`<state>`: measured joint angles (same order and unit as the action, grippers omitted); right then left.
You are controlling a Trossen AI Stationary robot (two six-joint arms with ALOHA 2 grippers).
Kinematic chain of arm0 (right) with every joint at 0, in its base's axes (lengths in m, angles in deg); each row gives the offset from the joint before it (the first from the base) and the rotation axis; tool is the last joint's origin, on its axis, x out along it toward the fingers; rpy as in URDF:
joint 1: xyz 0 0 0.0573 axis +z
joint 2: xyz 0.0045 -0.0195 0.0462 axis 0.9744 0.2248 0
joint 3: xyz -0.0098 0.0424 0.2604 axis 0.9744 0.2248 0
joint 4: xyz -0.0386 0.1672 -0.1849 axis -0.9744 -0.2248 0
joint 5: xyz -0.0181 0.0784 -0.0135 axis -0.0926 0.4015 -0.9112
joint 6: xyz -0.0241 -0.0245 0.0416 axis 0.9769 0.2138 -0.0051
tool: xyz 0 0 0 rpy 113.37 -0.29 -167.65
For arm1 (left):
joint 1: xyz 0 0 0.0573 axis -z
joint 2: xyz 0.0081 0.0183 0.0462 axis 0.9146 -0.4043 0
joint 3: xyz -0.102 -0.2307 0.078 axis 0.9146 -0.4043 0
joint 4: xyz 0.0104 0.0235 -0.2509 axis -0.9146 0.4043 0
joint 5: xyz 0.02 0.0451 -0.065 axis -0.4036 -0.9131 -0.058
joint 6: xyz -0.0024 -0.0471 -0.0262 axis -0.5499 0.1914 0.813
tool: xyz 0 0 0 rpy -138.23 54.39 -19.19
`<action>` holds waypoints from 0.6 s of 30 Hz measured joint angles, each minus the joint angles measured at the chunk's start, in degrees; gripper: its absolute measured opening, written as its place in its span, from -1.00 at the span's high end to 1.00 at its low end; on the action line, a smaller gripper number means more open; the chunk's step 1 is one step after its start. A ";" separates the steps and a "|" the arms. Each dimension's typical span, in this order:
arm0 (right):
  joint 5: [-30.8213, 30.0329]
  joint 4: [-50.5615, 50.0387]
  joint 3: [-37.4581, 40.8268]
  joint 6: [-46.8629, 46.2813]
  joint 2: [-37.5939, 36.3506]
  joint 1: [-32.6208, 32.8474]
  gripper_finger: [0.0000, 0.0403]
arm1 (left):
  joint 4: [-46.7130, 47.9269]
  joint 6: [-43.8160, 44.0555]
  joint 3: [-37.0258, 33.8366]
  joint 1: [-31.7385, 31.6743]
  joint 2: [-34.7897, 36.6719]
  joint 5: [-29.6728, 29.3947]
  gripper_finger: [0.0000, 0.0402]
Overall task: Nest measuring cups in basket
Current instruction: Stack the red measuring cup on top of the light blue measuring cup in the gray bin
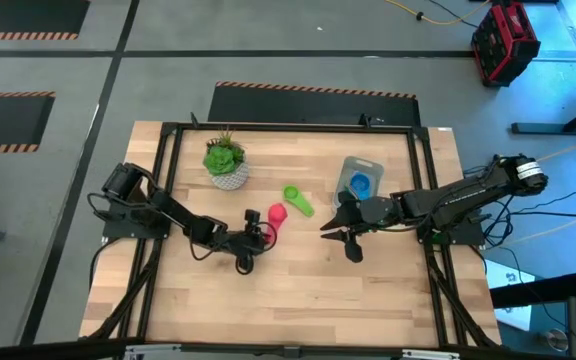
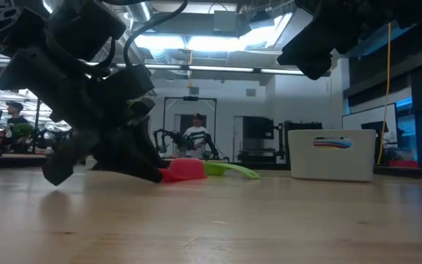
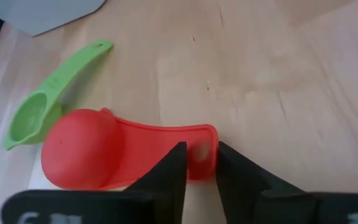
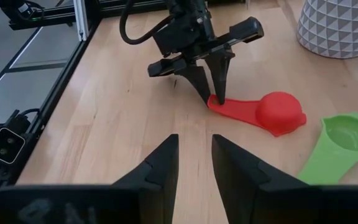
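Wooden bench (image 1: 298, 290), contents listed left to right, clock directions as seen from above.

1. Left pincer (image 1: 258, 238): low over the bench at about 8 o'clock of centre. Its two dark fingers (image 3: 174, 168) stand close together, one on each side of the handle tip of the red measuring cup (image 3: 104, 152); the handle end, with its small hole, lies between them. Whether the fingers are already pressing on it cannot be told.

2. Potted green plant (image 1: 227, 162): white patterned pot, at about 10 o'clock. No writing legible.

3. Red measuring cup: lying bowl-down on the bench near centre, handle pointing to the left pincer. No markings readable.

4. Green measuring cup (image 1: 299, 199): just beside the red one at its 1 o'clock, resting on the wood, bowl empty, handle pointing away. No markings readable.

5. Basket (image 1: 359, 178): pale, rounded corners, at about 1 o'clock. A blue measuring cup (image 1: 360, 184) sits inside. In the low view the side wall has an oval handle opening (image 2: 332, 143); coloured stripes show through it.

6. Right pincer (image 1: 346, 236): raised above the bench at about 3 o'clock of centre, fingers narrowly parted, holding nothing.
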<state>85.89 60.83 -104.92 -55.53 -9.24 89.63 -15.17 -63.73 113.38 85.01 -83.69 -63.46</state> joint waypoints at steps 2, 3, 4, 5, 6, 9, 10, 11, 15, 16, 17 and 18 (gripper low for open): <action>0.00 -0.01 0.00 0.00 0.00 0.00 0.50 | 0.03 -0.04 -0.04 0.00 0.00 -0.39 0.71; 0.00 0.01 0.00 0.00 0.00 0.00 0.50 | -0.01 -0.04 -0.04 0.00 0.00 -0.48 0.74; 0.00 -0.02 0.00 0.00 0.01 0.00 0.50 | -0.09 -0.04 -0.04 0.00 0.00 -0.56 0.78; 0.00 -0.02 0.00 -0.02 0.02 -0.02 0.50 | -0.12 -0.11 -0.04 0.00 0.00 -0.61 0.82; 0.00 -0.02 0.00 0.00 0.02 0.00 0.50 | -0.15 -0.19 -0.04 0.00 0.00 -0.63 0.86; -0.02 -0.02 0.00 0.00 0.02 0.00 0.50 | -0.48 -0.20 -0.02 0.00 0.02 -0.87 0.96; -0.02 -0.02 0.00 0.00 0.02 0.00 0.50 | -0.61 -0.20 -0.02 0.00 0.02 -0.98 0.97; 0.00 -0.02 0.00 0.00 0.02 -0.02 0.50 | -0.81 -0.17 -0.02 0.00 0.02 -1.24 0.97; -0.02 -0.02 0.00 0.00 0.02 -0.01 0.50 | -3.60 0.05 -0.04 0.03 0.00 -1.84 0.98; -0.02 -0.02 0.00 0.00 0.02 -0.02 0.50 | -4.76 0.27 -0.04 0.04 0.02 -1.84 0.98; -0.01 -0.02 0.00 0.00 0.02 0.00 0.50 | -6.25 0.75 -0.04 0.02 0.00 -1.79 0.98; -0.02 -0.02 0.00 0.00 0.02 0.00 0.50 | -8.06 1.55 -0.04 0.02 0.02 -1.81 0.98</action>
<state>85.87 60.81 -104.92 -55.53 -9.22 89.63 -23.23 -62.18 113.34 85.03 -83.67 -65.27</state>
